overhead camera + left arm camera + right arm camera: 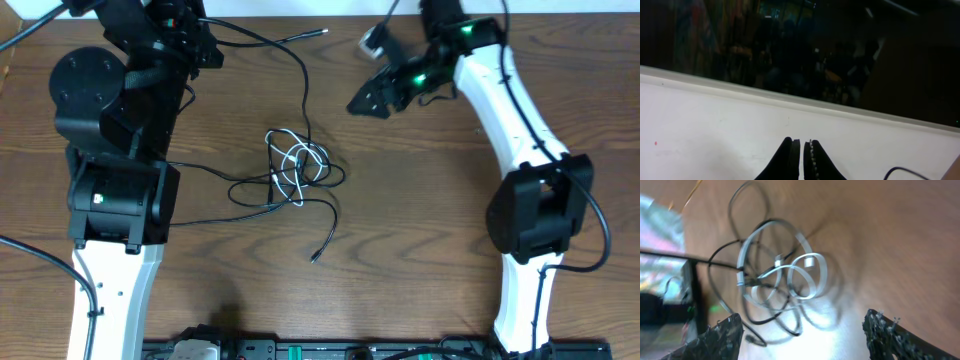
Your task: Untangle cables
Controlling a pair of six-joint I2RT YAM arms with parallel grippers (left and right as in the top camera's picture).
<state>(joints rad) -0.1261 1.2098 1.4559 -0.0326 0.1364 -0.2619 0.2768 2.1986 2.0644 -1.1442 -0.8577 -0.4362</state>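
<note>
1. Cables [297, 172]: white and black loops knotted together at centre of counter [420, 250].
2. Right pincer [805, 330]: spread, empty, at 1 o'clock of cables.
3. Left pincer [801, 150]: pressed together, at 11 o'clock.
4. Risk: pinching several strands at once would likely tighten the knot.

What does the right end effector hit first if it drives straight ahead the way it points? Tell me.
Most likely the cable tangle: the right end effector has its jaws open around the view of the white loops, with the table under them. Depth is unclear.
</note>
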